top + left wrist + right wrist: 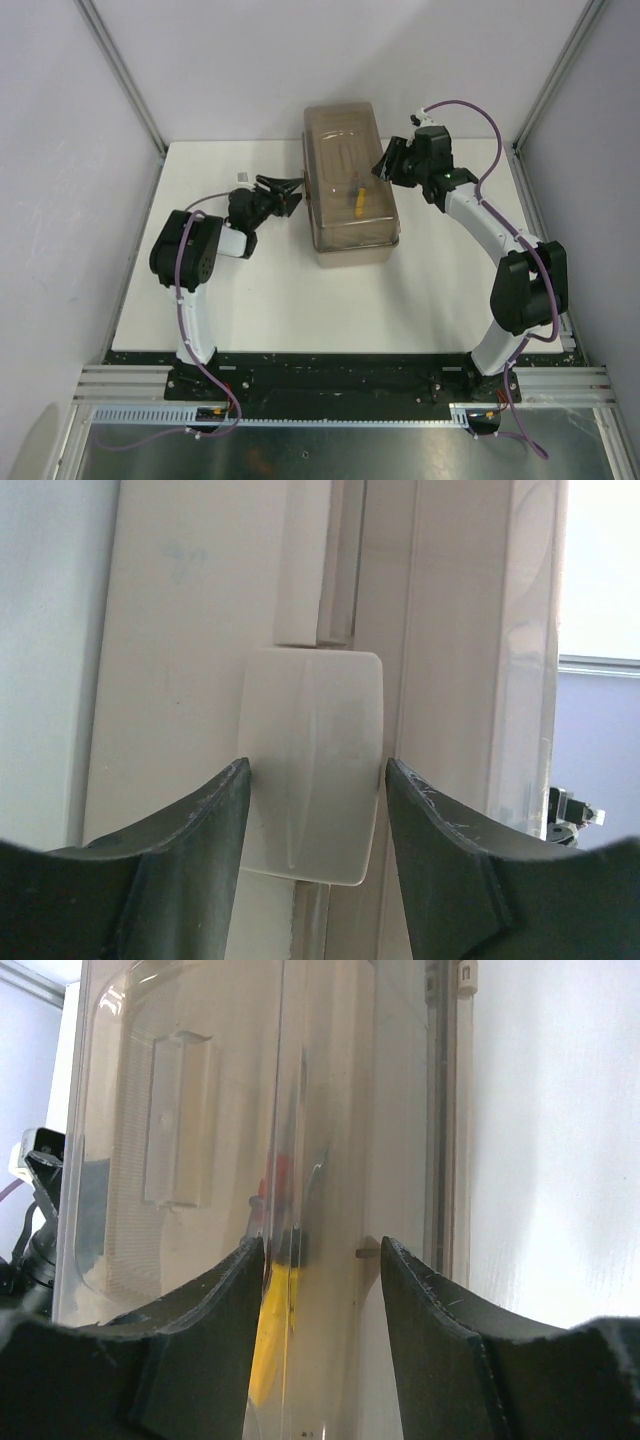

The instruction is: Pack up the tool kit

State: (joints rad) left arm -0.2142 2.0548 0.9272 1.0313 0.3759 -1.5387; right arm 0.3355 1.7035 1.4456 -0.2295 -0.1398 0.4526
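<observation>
2 grippers flank the shut toolbox (350, 215), central on the table (250, 300). Left gripper (316, 765) straddles its side latch (312, 720), clamped or not I cannot tell; right gripper (321, 1245), jaws apart, faces the lid (180, 1110). Advice: press latch squarely, right bracing lid.

A large rectangular beige plastic toolbox (350, 235) stands on the white table (260, 290), far of centre, its long side running away from the near edge. Its translucent brownish lid (342, 150) is down. Through the lid a yellow-handled tool (358, 201) shows lying inside, with a red-handled tool (280, 1175) beside it. A beige plastic latch (312, 765) lies flat against the box's left side.
</observation>
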